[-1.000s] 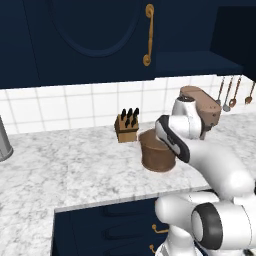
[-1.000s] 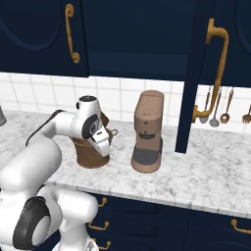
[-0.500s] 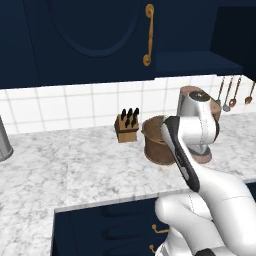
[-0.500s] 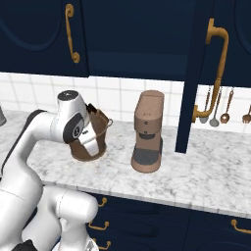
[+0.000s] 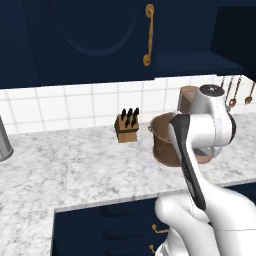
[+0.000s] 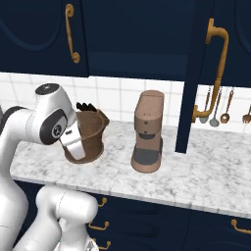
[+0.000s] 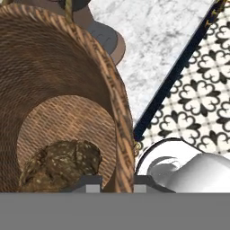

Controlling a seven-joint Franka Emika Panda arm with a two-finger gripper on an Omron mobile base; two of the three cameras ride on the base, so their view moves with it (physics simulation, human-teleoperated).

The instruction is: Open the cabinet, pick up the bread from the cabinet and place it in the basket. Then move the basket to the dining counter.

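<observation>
Knife block point(image 5: 127, 127) sits at the tiled wall, then the basket point(image 5: 162, 142) tipped just above the marble worktop point(image 5: 75, 170), bread point(image 7: 63, 164) lying inside. Gripper point(image 7: 116, 182) has its jaws pinching the basket's rim. Coffee machine point(image 6: 148, 131) just right.

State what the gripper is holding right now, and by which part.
The gripper holds the basket by its rim, one finger inside the wall and one outside. The bread lies loose on the basket's bottom.
</observation>
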